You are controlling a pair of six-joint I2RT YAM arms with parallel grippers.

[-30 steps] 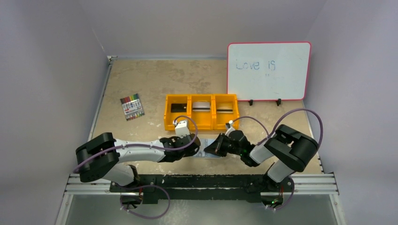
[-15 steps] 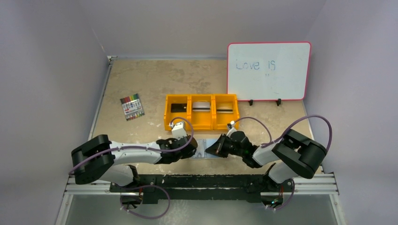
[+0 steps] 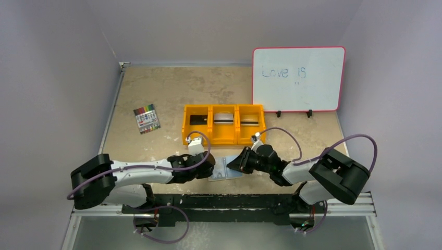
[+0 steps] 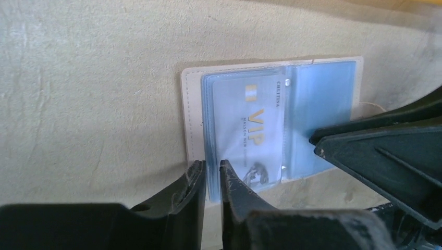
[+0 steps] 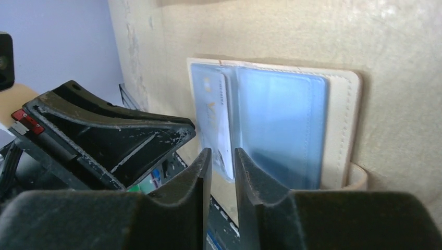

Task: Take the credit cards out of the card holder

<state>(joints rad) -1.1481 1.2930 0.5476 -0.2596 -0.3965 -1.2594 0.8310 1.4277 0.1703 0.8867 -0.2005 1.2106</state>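
The card holder [image 3: 225, 170] lies open and flat near the table's front edge, slightly askew. Its tan border frames light blue sleeves [image 4: 323, 104]. A pale credit card marked VIP [image 4: 250, 130] sits in the left sleeve. My left gripper [image 4: 211, 165] hovers over that sleeve's near corner, its jaws parted by a slit with blue showing through. From the other side my right gripper [image 5: 222, 153] points at the card's near corner [image 5: 213, 120] by the fold, its jaws a narrow gap apart with nothing between them. The right sleeve [image 5: 284, 125] looks flat.
An orange three-compartment tray [image 3: 184, 125] stands just behind the grippers, with cards lying in its bins. A pack of coloured markers [image 3: 146, 119] lies at the left. A whiteboard [image 3: 298, 79] stands at the back right. The black rail [image 3: 224, 200] runs right below the holder.
The card holder has slid toward the front edge and turned a little. The left gripper came nearer with it. Both pairs of jaws have parted slightly.
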